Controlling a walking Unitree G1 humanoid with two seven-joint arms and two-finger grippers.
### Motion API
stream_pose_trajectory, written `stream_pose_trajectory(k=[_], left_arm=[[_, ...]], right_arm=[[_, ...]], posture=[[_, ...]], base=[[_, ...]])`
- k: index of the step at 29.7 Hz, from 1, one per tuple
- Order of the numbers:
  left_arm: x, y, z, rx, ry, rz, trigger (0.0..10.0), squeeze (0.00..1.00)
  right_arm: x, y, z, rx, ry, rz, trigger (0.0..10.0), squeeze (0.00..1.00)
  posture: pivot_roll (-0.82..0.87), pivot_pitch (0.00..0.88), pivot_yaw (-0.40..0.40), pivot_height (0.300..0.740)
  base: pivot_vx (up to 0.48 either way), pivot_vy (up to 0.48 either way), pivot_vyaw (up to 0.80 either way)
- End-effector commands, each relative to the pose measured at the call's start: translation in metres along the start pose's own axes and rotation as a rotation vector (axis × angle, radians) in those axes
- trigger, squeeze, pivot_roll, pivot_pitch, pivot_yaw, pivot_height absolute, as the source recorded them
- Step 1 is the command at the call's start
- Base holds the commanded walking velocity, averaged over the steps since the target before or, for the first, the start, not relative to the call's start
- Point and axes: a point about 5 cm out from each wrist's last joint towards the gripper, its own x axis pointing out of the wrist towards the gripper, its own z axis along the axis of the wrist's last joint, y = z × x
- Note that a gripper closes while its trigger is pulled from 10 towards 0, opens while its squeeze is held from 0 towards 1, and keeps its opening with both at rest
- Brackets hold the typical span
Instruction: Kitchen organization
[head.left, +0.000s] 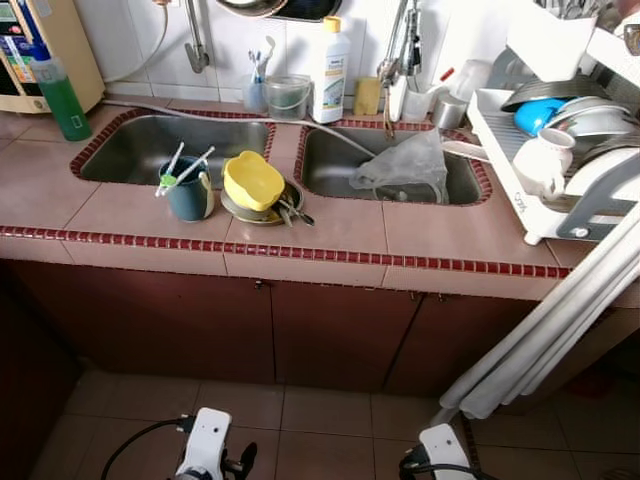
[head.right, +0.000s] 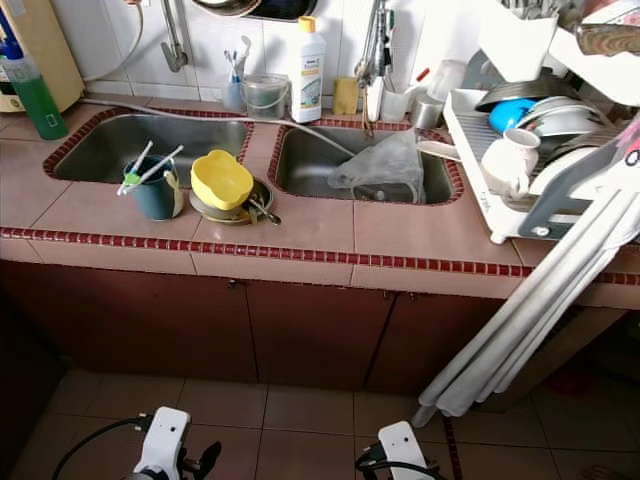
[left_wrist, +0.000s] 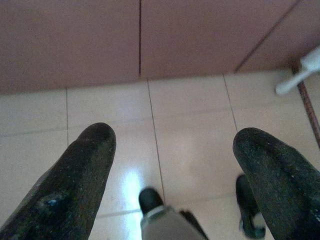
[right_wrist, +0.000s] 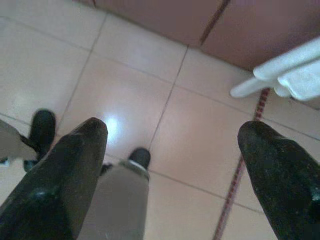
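Observation:
On the tiled counter (head.left: 330, 235) between two steel sinks, a yellow bowl (head.left: 253, 180) rests tilted on a plate (head.left: 262, 208) with cutlery (head.left: 293, 212). Just left of it stands a teal mug (head.left: 187, 193) holding several utensils. A crumpled clear plastic bag (head.left: 405, 165) lies in the right sink (head.left: 325, 160); the left sink (head.left: 150, 145) looks bare. Both arms hang low over the floor in front of the cabinets. My left gripper (left_wrist: 170, 165) is open and holds nothing. My right gripper (right_wrist: 172, 165) is open too, also holding nothing.
A white dish rack (head.left: 520, 190) at the right holds a white mug (head.left: 543, 165), a blue bowl (head.left: 535, 115) and plates. A white curtain hangs at the counter's right end. A detergent bottle (head.left: 331, 72) and a green bottle (head.left: 60, 95) stand at the back.

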Motion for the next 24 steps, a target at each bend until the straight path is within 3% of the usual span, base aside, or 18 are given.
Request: stream_pose_trajectory(k=[1, 9, 13, 18, 21, 24], left_arm=[[0.003, 0.002, 0.014, -0.007, -0.078, 0.011, 10.0, 0.00], [0.005, 0.007, 0.044, 0.020, -0.270, 0.064, 10.0, 0.00], [0.003, 0.007, 0.060, -0.006, -0.381, 0.040, 10.0, 0.00], [-0.001, 0.007, 0.075, -0.019, -0.473, 0.038, 10.0, 0.00], [-0.005, 0.003, 0.095, -0.052, -0.560, 0.011, 10.0, 0.00], [-0.012, 0.001, 0.123, -0.004, -0.655, 0.007, 10.0, 0.00]], right_arm=[[0.003, -0.003, 0.017, 0.029, -0.083, 0.001, 10.0, 0.00], [0.005, -0.002, 0.065, 0.034, -0.341, 0.035, 10.0, 0.00], [0.001, -0.002, 0.096, 0.044, -0.504, 0.043, 10.0, 0.00], [-0.003, 0.001, 0.117, 0.051, -0.625, 0.058, 10.0, 0.00], [-0.008, 0.001, 0.136, 0.057, -0.705, 0.066, 10.0, 0.00], [-0.018, -0.001, 0.162, 0.031, -0.806, 0.065, 10.0, 0.00]], posture=[[0.00, 0.032, -0.025, 0.740], [0.00, 0.034, -0.018, 0.740], [0.00, 0.030, -0.018, 0.740], [0.00, 0.031, -0.016, 0.740], [0.00, 0.030, -0.017, 0.740], [0.01, 0.029, -0.019, 0.740]], base=[[0.000, 0.000, 0.00], [0.000, 0.000, 0.00], [0.000, 0.000, 0.00], [0.000, 0.000, 0.00], [0.000, 0.000, 0.00], [0.000, 0.000, 0.00]])
